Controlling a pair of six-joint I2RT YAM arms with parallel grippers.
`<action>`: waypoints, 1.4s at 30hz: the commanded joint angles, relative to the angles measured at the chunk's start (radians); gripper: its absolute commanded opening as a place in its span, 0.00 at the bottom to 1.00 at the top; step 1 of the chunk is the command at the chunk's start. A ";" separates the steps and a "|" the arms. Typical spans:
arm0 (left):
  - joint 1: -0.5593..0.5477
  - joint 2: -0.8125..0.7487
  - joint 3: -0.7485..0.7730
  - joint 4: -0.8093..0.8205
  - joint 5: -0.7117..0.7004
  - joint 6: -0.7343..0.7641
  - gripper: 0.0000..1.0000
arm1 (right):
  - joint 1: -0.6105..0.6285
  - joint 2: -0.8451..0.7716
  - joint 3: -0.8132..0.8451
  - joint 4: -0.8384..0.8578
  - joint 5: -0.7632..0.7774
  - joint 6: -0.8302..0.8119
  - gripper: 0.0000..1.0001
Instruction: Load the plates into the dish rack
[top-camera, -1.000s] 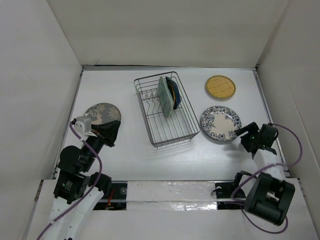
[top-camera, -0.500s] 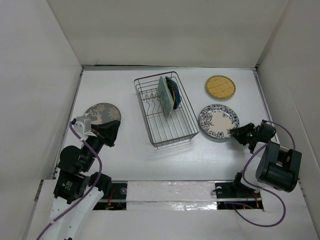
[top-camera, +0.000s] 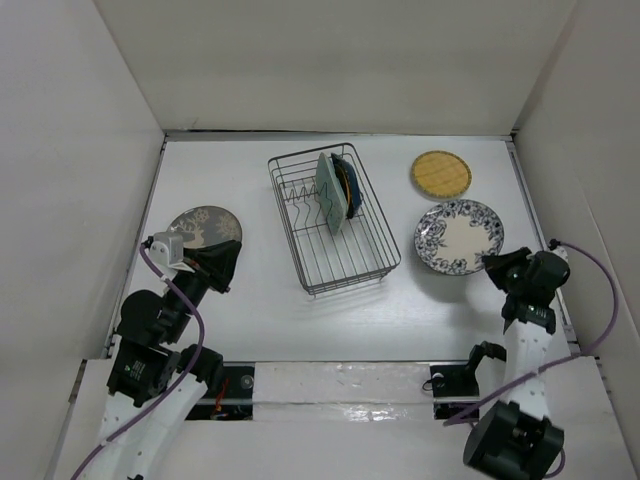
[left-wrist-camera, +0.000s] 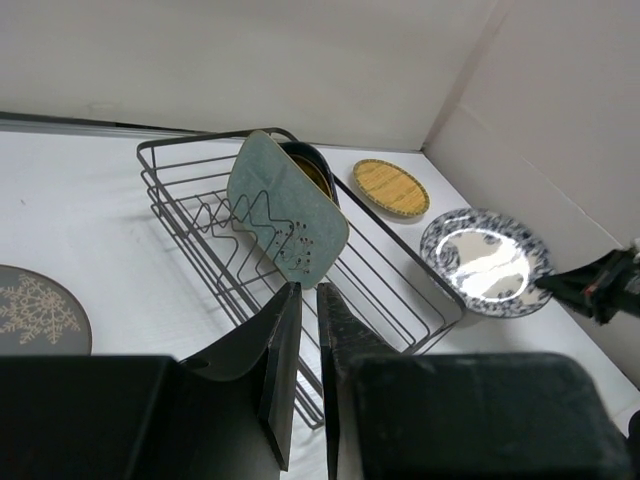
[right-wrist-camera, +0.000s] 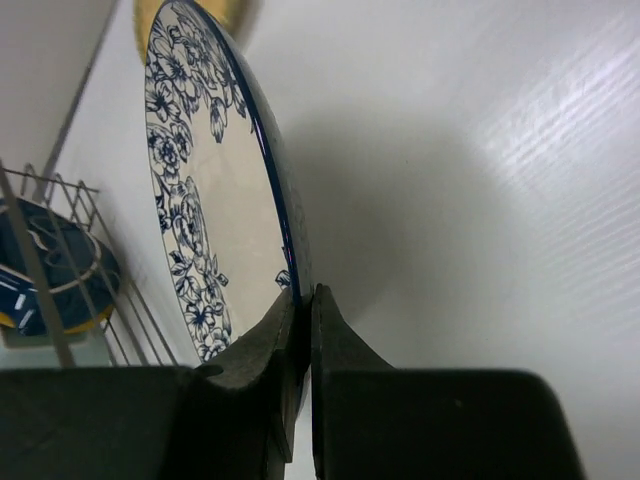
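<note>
The blue-and-white patterned plate (top-camera: 459, 236) is lifted face up off the table right of the dish rack (top-camera: 330, 270), with my right gripper (top-camera: 497, 262) shut on its near rim. In the right wrist view the plate (right-wrist-camera: 200, 200) rises from between the right gripper (right-wrist-camera: 305, 295) jaws. A pale green plate (top-camera: 328, 190) and a dark blue plate (top-camera: 347, 185) stand in the rack's tines. A yellow round plate (top-camera: 440, 174) lies at the back right. The grey floral plate (top-camera: 205, 228) lies flat at the left, beside my left gripper (top-camera: 225, 262), which is shut on nothing.
White walls box in the table on three sides. In the left wrist view the left gripper (left-wrist-camera: 308, 290) points at the rack (left-wrist-camera: 400, 290), with the green plate (left-wrist-camera: 285, 220), yellow plate (left-wrist-camera: 390, 187) and patterned plate (left-wrist-camera: 487, 272) beyond it.
My right gripper has closed on the patterned plate's rim. The plate has shifted right and lifted off the table. The left arm has not moved.
</note>
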 joint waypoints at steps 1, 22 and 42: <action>-0.005 0.015 -0.003 0.039 -0.007 0.000 0.10 | 0.022 -0.187 0.222 -0.095 0.078 -0.027 0.00; -0.005 0.037 0.002 0.022 -0.044 0.006 0.11 | 1.219 0.928 1.624 -0.277 0.973 -0.504 0.00; -0.005 0.017 -0.001 0.023 -0.033 0.007 0.11 | 1.378 1.239 1.808 -0.327 1.472 -0.710 0.00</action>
